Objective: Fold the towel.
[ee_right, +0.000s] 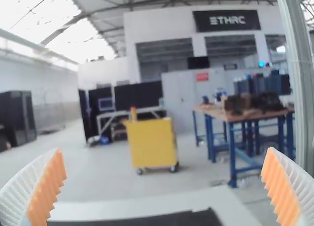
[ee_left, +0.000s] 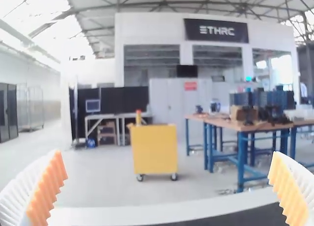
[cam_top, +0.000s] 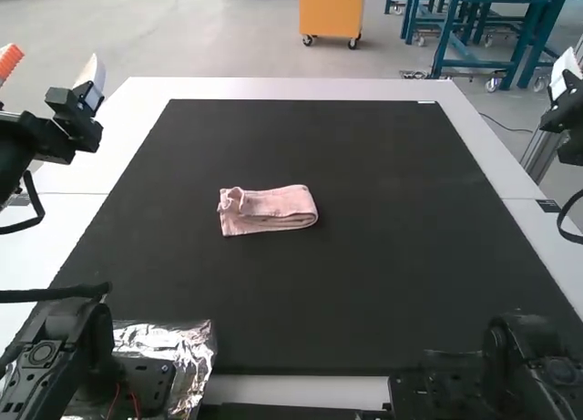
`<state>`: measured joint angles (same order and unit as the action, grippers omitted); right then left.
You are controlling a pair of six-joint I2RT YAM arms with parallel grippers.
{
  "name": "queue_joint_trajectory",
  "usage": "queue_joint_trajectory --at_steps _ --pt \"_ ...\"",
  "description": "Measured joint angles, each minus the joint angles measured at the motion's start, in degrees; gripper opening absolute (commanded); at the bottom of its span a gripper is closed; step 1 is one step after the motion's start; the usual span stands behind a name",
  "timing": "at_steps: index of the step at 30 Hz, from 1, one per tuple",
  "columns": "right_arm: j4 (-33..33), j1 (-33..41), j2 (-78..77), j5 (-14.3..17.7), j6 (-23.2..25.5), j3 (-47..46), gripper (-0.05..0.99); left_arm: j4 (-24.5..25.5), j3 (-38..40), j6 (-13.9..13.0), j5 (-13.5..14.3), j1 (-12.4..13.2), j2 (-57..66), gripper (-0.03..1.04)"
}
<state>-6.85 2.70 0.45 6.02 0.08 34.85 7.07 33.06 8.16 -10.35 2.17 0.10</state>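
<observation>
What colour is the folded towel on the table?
The towel is pale pink, seen best in the high view.

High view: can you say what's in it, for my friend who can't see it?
A small pink cloth towel, folded into a narrow, thick strip, lies on a big black mat on a white table. Out at the sides, away from the towel, are the robot's left gripper, with white and orange fingers, and its right gripper.
</observation>
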Motion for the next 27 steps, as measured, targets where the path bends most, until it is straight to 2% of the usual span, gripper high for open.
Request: queue_joint_trajectory --at_steps 2,6,9,12,14,16,17,19,23,25,27 --pt "2.51 0.02 0.00 -1.29 -0.28 -3.06 0.92 -5.68 -3.37 -0.50 -0.04 0.00 -0.02 0.97" --pt "9.77 0.02 0.00 -5.29 -0.83 -10.88 0.92 -13.07 -12.02 -4.79 0.11 0.02 0.00 0.97" --pt "18.69 0.02 0.00 -4.46 -1.05 -18.43 0.92 -15.30 -18.16 -8.74 0.98 0.02 0.00 0.97" --pt "25.31 0.02 0.00 -2.54 -1.20 -25.53 0.92 -17.22 -23.23 -12.85 3.58 0.00 0.00 0.97" --pt "27.65 0.02 0.00 -1.55 -1.20 -29.40 0.92 -22.67 -27.34 -14.86 6.62 0.00 0.00 0.97" --pt "27.96 0.02 0.00 -0.98 -1.22 -32.79 0.92 -27.67 -30.97 -15.58 10.47 0.02 0.00 0.97" --pt "26.08 0.00 -0.04 -0.63 -1.22 -34.07 0.92 -26.95 -32.11 -14.84 12.35 0.00 -0.04 0.97" --pt "17.88 0.02 0.09 -0.22 -1.18 -34.56 0.92 -20.26 -32.74 -12.20 15.10 0.00 0.00 0.97" --pt "7.58 0.00 0.11 -0.17 -1.22 -34.53 0.92 -10.43 -32.76 -6.62 17.94 0.00 0.11 0.97" --pt "7.67 0.00 0.11 -0.20 -1.22 -34.53 0.92 -6.82 -32.76 -3.56 18.58 0.00 0.20 0.97" --pt "7.65 0.02 0.11 -0.24 -1.22 -34.53 0.92 -6.84 -32.74 -0.96 19.17 0.02 0.22 0.97"
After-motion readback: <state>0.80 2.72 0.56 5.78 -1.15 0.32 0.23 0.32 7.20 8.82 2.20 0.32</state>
